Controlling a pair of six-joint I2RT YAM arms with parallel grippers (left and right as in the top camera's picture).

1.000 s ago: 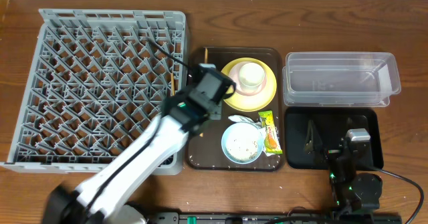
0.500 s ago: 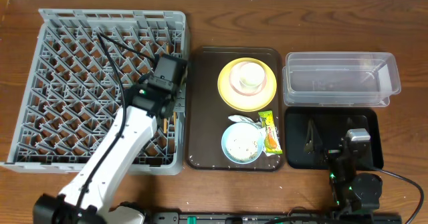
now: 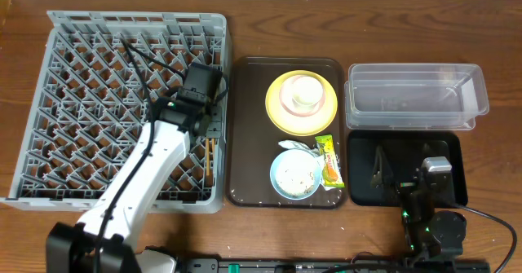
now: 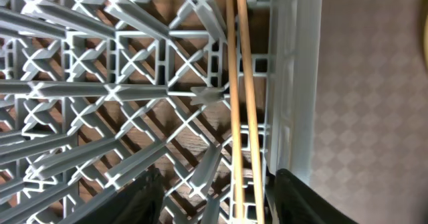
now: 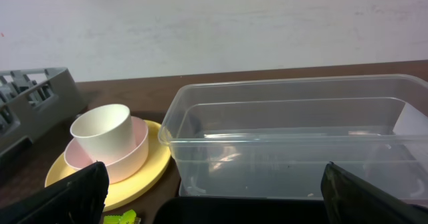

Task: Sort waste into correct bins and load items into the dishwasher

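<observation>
Two wooden chopsticks (image 3: 210, 156) (image 4: 238, 83) lie in the grey dishwasher rack (image 3: 98, 85) along its right wall. My left gripper (image 3: 209, 128) (image 4: 221, 200) hovers over them, open, its fingers (image 4: 150, 197) standing apart on either side. The right gripper (image 3: 432, 183) (image 5: 214, 204) rests open and empty over the black tray bin (image 3: 367, 175). On the yellow plate (image 3: 281, 118) (image 5: 134, 184), a white cup (image 3: 304, 92) (image 5: 100, 130) stands in a pink bowl. The light blue bowl (image 3: 295, 173) holds rice crumbs. Beside it lie a crumpled napkin (image 3: 295, 145) and a green-and-orange wrapper (image 3: 329, 159).
The brown serving tray (image 3: 245, 143) carries the dishes between the rack and the bins. The clear tub (image 3: 416, 98) (image 5: 301, 144) sits behind the black tray at the right. A dark gripper finger is over the black tray.
My left arm swung from the brown tray to the rack's right side with one chopstick. Its jaws have opened, and both chopsticks now lie in the rack.
</observation>
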